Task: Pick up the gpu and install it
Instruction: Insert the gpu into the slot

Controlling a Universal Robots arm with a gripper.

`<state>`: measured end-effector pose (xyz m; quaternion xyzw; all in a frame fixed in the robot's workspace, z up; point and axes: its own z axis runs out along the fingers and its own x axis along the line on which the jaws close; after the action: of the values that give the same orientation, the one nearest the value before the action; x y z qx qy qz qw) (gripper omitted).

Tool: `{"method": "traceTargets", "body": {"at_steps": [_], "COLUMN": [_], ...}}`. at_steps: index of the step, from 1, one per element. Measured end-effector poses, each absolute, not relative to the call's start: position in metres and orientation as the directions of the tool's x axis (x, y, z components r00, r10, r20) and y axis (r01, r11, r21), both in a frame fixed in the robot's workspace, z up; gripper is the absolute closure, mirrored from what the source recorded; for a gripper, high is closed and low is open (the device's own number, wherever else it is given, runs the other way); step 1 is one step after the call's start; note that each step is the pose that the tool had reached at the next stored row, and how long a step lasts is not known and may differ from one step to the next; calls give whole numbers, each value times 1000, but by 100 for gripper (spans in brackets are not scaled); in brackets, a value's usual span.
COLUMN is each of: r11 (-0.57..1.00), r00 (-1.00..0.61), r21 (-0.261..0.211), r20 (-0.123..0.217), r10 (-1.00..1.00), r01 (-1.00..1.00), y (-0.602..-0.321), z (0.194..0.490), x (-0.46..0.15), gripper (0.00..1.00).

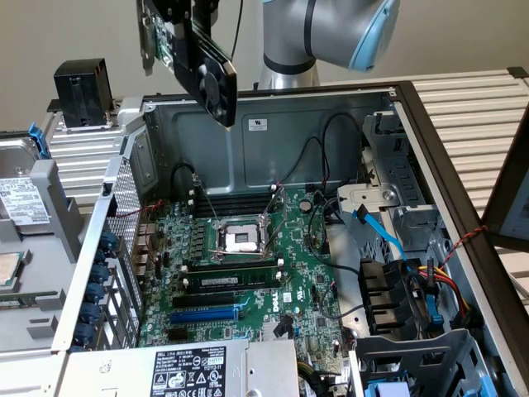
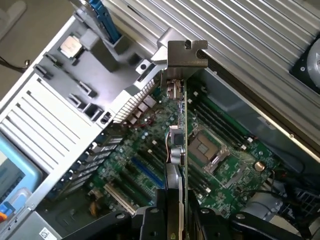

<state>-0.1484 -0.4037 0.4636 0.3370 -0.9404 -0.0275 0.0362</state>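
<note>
My gripper (image 2: 175,221) is clamped on the gpu (image 1: 207,74), holding it high above the motherboard (image 1: 248,273). Pickup looks done; seating calls for squaring its edge over the motherboard's blue slot (image 1: 204,315).

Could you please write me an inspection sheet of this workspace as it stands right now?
Surface: slatted metal table carrying an open computer case, with its motherboard exposed.
Job's things: gpu held in the air above the case, not in any slot.
Clutter: black block behind the case, at the exterior view's left; grey labelled box at the case's near end.
Grippers: gripper shut on the gpu.
Cables: black cables loop over the motherboard; blue flat cable and red-yellow wires at the exterior view's right.
Surroundings: plain wall; grey robot arm behind the case, dark panel at the exterior view's right edge.
</note>
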Motion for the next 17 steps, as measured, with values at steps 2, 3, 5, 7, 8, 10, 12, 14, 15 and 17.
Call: {"method": "traceTargets", "body": {"at_steps": [2,3,5,7,8,10,12,14,15,17], "r11": [748,735,710,684,671,644,616,587,572,541], "r00": [-747,-734,-709,-683,-669,-642,-614,-585,-570,-539], "r21": [76,76,76,75,75,75,75,75,74,74], "r20": [49,49,49,49,49,48,48,48,48,48], "r10": [-663,-678,-704,-729,-741,-765,-788,-810,-820,-841], "r01": [-659,-674,-700,-725,-738,-761,-784,-806,-817,-838], "y": [-404,-404,-404,-404,-404,-404,-404,-404,-404,-404], "z": [463,463,463,463,463,463,463,463,463,463], "x": [-148,-148,-148,-148,-148,-148,-148,-148,-148,-148], "gripper": [73,73,73,73,73,73,73,73,73,73]}}
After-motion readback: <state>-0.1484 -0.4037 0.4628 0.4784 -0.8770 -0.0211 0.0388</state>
